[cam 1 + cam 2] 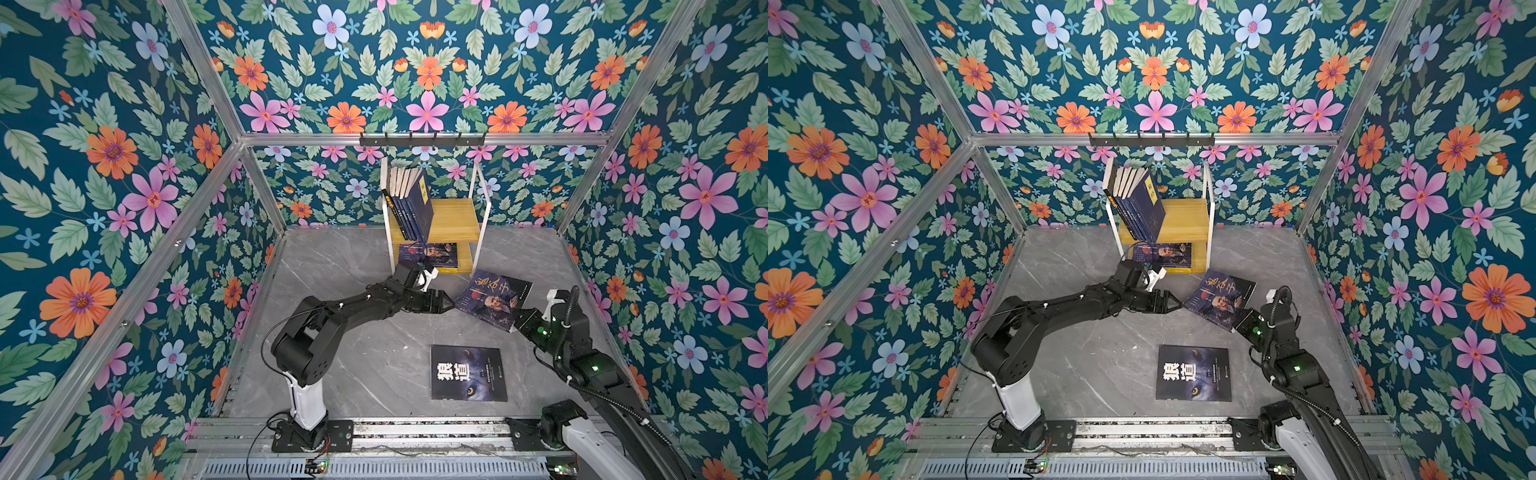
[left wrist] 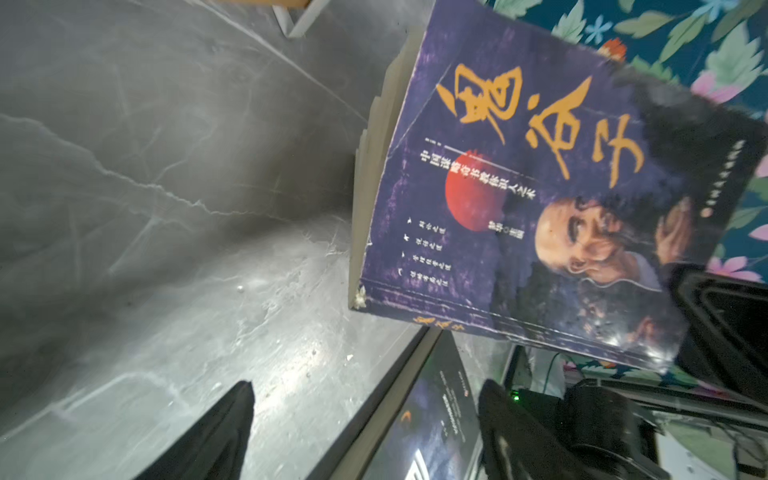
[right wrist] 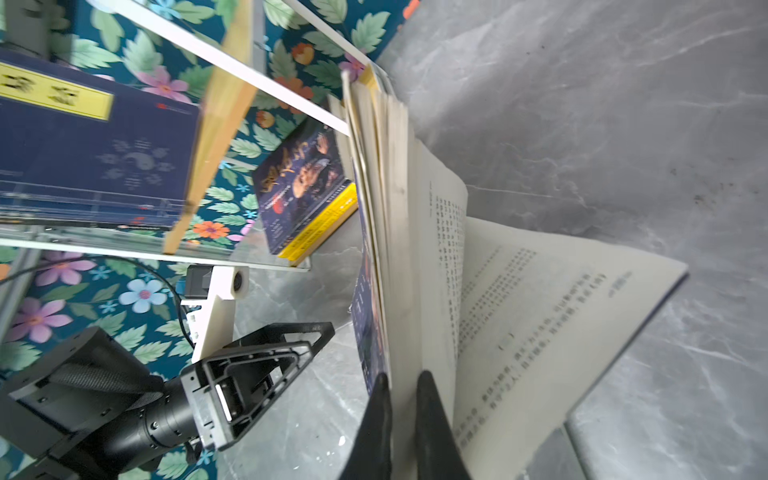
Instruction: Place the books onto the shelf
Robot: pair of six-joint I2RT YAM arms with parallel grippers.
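The right tool [image 3: 403, 376] is clamped on the portrait book [image 1: 492, 299], gripping the cover and only part of the page block. The remaining leaves sag away and fan open, soft matte off-white paper with dense print. This paperback hangs tilted above the bench [image 1: 353, 257], between the shelf [image 1: 482, 232] and the bench's right edge. Its glossy purple-black cover is scuffed and its corners are worn. The left tool [image 2: 368, 385] stands with its tapered black fingers apart and nothing between them, just beside the book's free corner.

The wolf-eye book [image 1: 467, 373], a thin, flat paperback with a dark sheen, lies face up toward the near edge of the bench, right of the middle. The bench is smooth grey stone-look slab with pale veins.

At the middle of the far edge stands the shelf, thin white metal rods carrying two yellowish wooden boards. On its upper board the navy books [image 1: 411, 208] stand in a row, leaning against the frame's left side. On the lower board a second portrait book [image 1: 428, 254] lies flat on a yellow book [image 3: 328, 224].

By my reckoning most of the job is done. Two books remain to be shelved, the held one and the one on the bench.
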